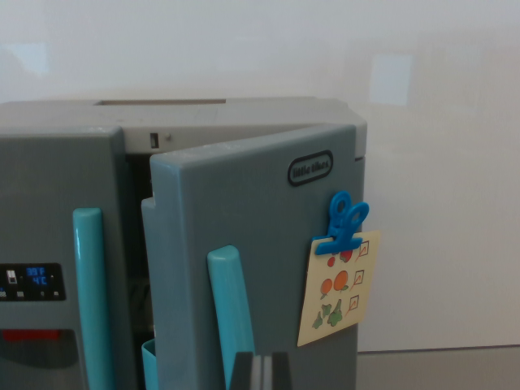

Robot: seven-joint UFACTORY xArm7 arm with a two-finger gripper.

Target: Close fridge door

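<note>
Just above the gripper (261, 370), whose fingers look pressed together on nothing, the ajar fridge door (252, 244) is likely light, rigid plastic, best pushed on its flat face beside the teal handle (230, 309).

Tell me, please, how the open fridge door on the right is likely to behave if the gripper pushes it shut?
The open door looks like rigid moulded plastic, so it would probably swing on its hinge rather than flex. The toy fridge seems light, so a hard push might slide it. The clipped paper hangs loosely and may flap.

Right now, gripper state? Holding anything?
Gripper: only its dark fingertips show at the bottom edge, pressed together, apparently shut on nothing, in front of the ajar fridge door.
</note>
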